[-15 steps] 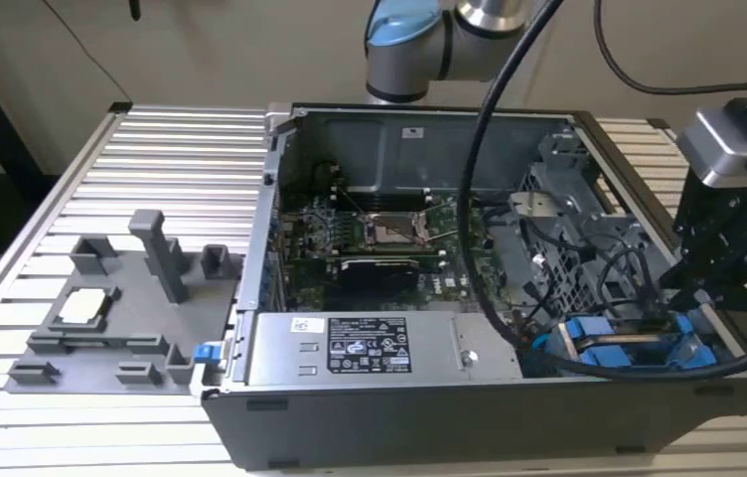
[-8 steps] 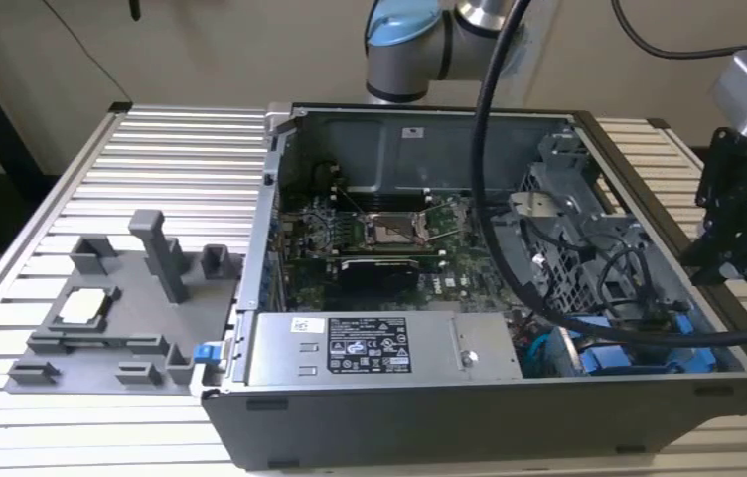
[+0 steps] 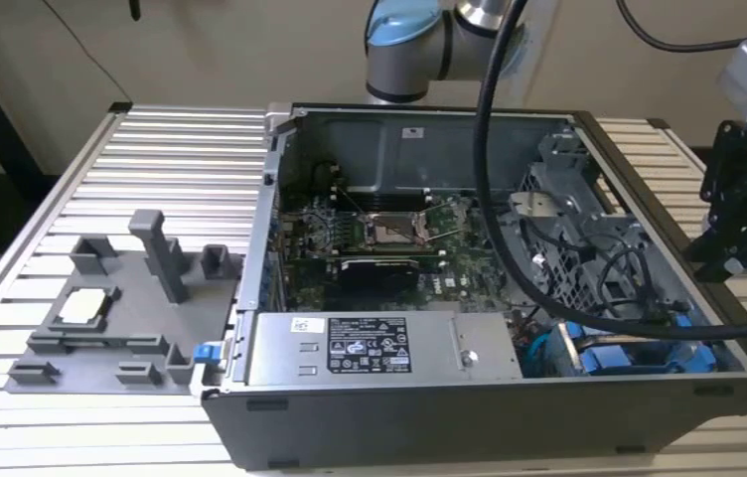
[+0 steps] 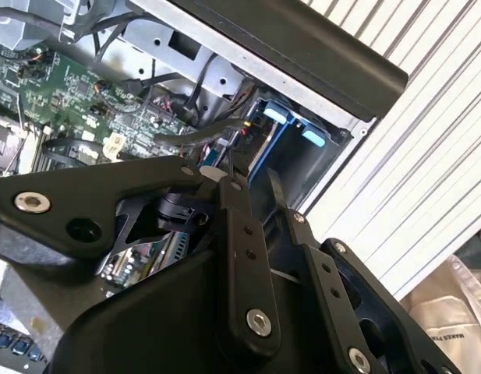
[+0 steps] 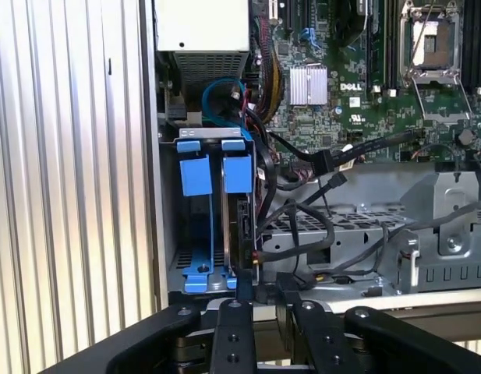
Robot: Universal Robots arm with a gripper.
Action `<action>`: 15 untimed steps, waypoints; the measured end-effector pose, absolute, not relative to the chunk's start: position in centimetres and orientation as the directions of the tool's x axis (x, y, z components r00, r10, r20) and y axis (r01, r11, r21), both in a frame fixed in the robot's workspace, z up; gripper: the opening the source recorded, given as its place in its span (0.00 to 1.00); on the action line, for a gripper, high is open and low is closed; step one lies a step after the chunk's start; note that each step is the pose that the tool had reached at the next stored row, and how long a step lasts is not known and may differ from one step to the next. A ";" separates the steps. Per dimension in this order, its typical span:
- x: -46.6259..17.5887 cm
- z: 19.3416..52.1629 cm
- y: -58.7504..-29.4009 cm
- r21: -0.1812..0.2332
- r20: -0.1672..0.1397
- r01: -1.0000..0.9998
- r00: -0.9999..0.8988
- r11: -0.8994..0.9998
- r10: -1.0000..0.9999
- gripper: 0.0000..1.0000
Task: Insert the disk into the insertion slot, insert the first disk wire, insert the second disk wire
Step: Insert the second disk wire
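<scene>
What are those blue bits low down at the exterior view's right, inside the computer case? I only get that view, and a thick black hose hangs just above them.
Observer: In the first wrist view they are two blue carriers, standing side by side in the grey cage of the insertion slot.
Operator: Is a drive in there?
Observer: A dark slab on edge, likely the disk, sits along the carrier nearer the motherboard.
Operator: Any wires for it?
Observer: Two black plug ends hang beside the cage, apart from the carriers.
</scene>
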State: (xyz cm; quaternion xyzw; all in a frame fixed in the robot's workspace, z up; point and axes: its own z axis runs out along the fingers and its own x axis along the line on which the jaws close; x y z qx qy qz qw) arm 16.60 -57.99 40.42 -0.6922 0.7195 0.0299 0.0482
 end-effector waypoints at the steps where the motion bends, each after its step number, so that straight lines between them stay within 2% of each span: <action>1: 16.6 40.4 -58.0 -0.024 -0.111 -0.999 -0.037 0.040 -0.993 0.27; 15: 16.3 40.4 -55.6 -0.024 -0.111 -0.999 -0.042 0.045 -0.993 0.27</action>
